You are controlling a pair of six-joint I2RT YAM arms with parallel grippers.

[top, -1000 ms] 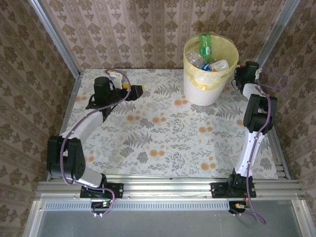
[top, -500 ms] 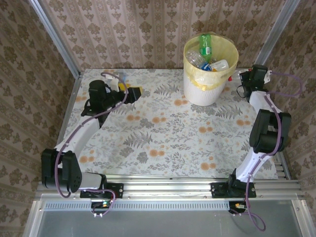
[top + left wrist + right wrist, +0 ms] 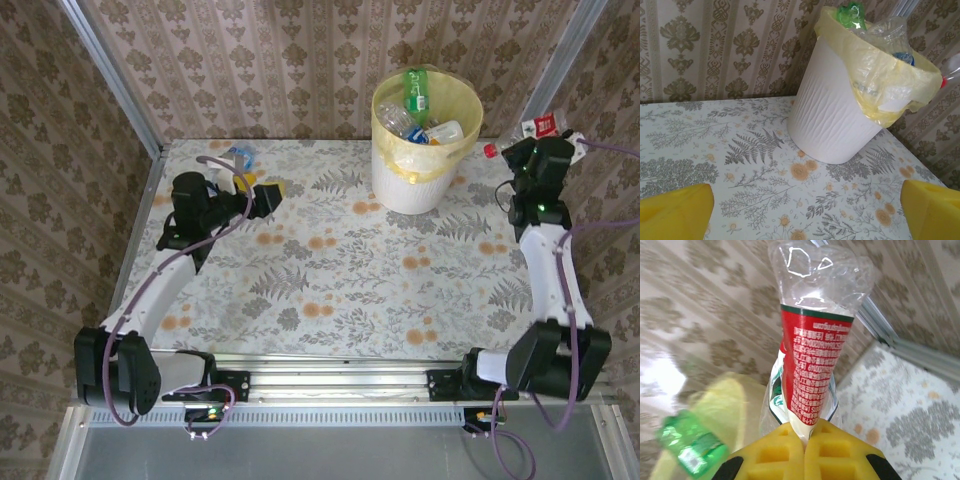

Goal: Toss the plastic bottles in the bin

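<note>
At the far right corner of the flower-patterned bench (image 3: pixel 340 280), the right claw (image 3: pixel 805 432) pinched a crushed clear red-labelled plastic bottle (image 3: pixel 812 375) near the yellow-lined white bin (image 3: pixel 420 185); the left claw (image 3: pixel 268 190) gaped wide, empty.

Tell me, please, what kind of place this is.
Probably a robot test cell dressed as a home room: wallpapered panels in a bare aluminium frame, a table under floral cloth, and a lined bin holding plastic bottles.

The bin (image 3: pixel 405 190) was coloured white and lined with yellow. A clear bottle (image 3: pixel 812 375) was labelled in red.
</note>
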